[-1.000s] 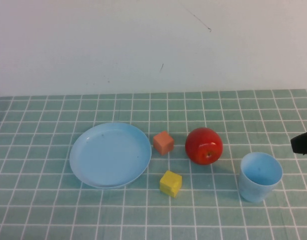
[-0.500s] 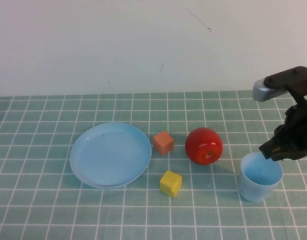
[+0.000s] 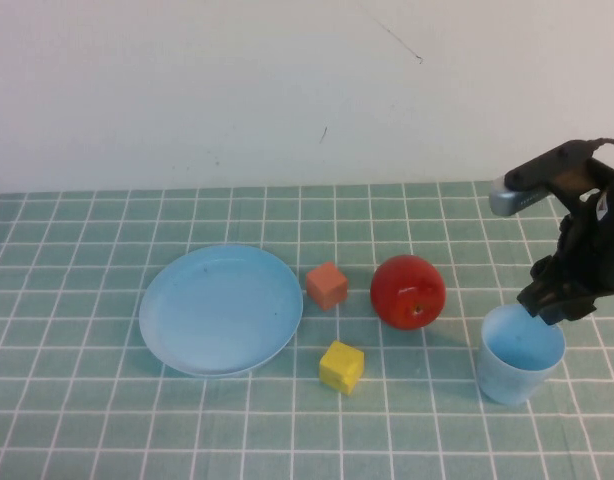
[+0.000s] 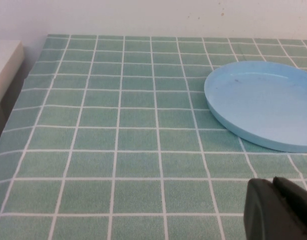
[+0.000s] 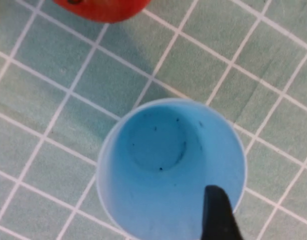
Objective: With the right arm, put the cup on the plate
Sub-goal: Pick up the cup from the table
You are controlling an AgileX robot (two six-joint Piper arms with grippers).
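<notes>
The light blue cup (image 3: 520,355) stands upright on the checked cloth at the right, right of the red apple. It also shows from above in the right wrist view (image 5: 163,170). The light blue plate (image 3: 221,309) lies flat at the left centre, and its edge shows in the left wrist view (image 4: 263,102). My right gripper (image 3: 556,303) hangs over the cup's far right rim. It is open, with one black finger (image 5: 219,215) above the cup's rim; the other finger is out of frame. My left gripper (image 4: 273,186) is shut and empty, held up clear of the table.
A red apple (image 3: 408,291) sits just left of the cup, and its edge shows in the right wrist view (image 5: 101,9). An orange cube (image 3: 327,285) and a yellow cube (image 3: 341,366) lie between the apple and the plate. A white wall stands behind the table.
My right arm has come in from the right edge and now sits over the cup's rim. The cup, plate, apple and cubes have not moved.
</notes>
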